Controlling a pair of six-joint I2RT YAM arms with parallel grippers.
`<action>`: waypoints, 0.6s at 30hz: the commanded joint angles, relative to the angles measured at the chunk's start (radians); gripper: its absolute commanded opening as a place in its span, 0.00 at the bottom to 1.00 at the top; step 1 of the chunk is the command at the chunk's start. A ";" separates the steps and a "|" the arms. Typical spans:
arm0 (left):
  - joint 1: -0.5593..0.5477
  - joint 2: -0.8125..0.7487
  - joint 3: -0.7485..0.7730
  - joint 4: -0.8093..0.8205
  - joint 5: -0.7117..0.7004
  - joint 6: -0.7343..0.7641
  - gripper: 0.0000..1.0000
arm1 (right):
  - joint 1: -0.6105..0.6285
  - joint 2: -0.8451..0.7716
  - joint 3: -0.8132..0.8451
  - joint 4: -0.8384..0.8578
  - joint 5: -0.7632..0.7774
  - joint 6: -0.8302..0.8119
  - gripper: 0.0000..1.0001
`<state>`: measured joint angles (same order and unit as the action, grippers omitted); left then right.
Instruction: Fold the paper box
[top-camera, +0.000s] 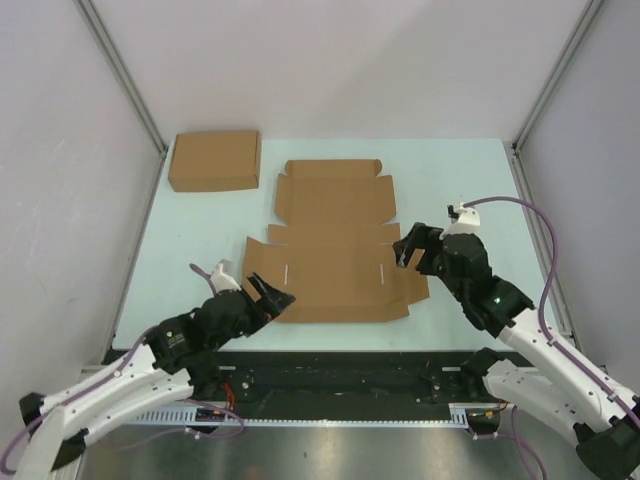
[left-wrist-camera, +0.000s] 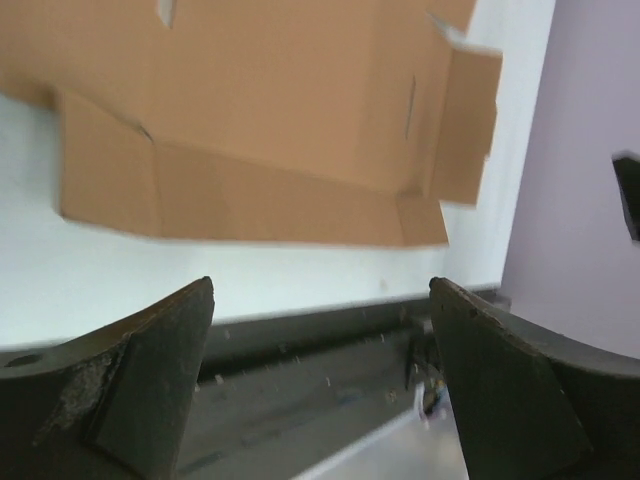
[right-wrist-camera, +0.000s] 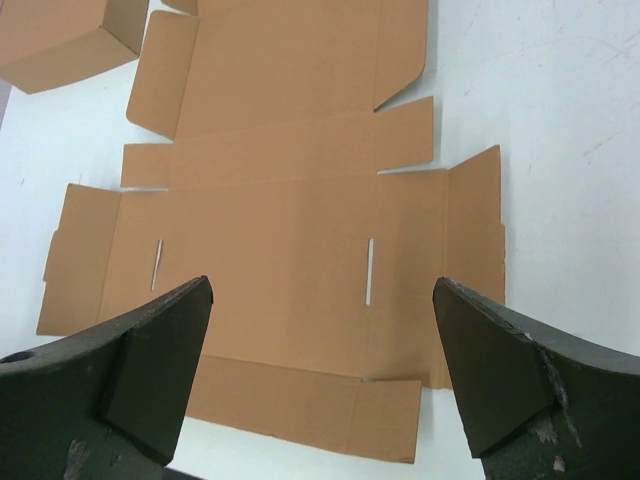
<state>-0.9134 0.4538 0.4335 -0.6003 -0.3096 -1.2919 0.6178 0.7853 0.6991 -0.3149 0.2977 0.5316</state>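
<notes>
1. The paper box (top-camera: 335, 245) lies unfolded and flat in the middle of the pale worktop (top-camera: 470, 180), its flaps and tabs spread out. 2 narrow slots show in its main panel.
2. The left jaws stand wide apart and hold nothing, above the paper box's near-left corner. In the left wrist view the cardboard lies ahead of them, not between them.
3. The right jaws are also wide apart and empty, over the right side flap.
4. A ready-made brown box (top-camera: 214, 160) sits at the far-left of the worktop, apart from the paper box.
</notes>
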 joint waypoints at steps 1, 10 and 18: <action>-0.215 0.104 0.047 -0.027 -0.187 -0.323 0.94 | 0.032 -0.023 0.005 -0.030 0.000 0.044 0.99; -0.455 0.388 -0.097 0.258 -0.279 -0.688 0.92 | 0.059 -0.078 0.005 -0.065 0.021 0.048 0.99; -0.484 0.520 -0.145 0.378 -0.508 -0.851 0.98 | 0.060 -0.083 0.004 -0.102 0.023 0.041 0.99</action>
<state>-1.3960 0.9211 0.3042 -0.3336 -0.6144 -1.9320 0.6731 0.7094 0.6994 -0.4011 0.3061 0.5690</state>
